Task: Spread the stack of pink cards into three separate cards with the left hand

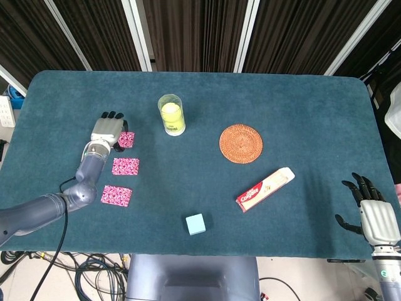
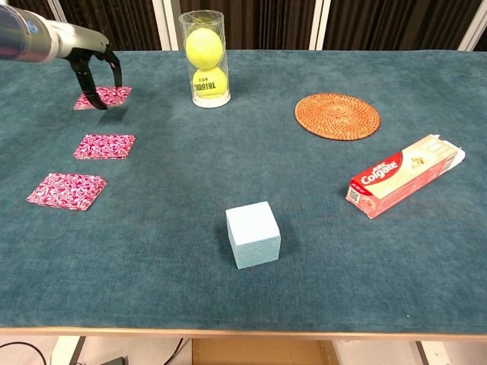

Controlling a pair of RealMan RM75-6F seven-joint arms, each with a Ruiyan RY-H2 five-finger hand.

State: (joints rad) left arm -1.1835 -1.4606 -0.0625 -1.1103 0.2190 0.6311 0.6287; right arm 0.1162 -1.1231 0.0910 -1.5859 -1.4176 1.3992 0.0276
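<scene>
Pink cards: two lie apart at the table's left: middle card [image 2: 105, 146], near card [image 2: 67, 190]; the far card is at the left hand.
Left hand [image 2: 95, 70]: fingers curled down, tips at far card; whether they touch is unclear.
Right hand [image 1: 371, 212]: fingers spread, empty, at near right table edge.

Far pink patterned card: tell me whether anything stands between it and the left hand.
Nothing visible does. The left hand is at the far pink patterned card, fingertips at its left edge; whether they touch is unclear. The middle pink card and near pink card lie apart toward the front, and the clear tennis-ball tube stands off to the right.
</scene>
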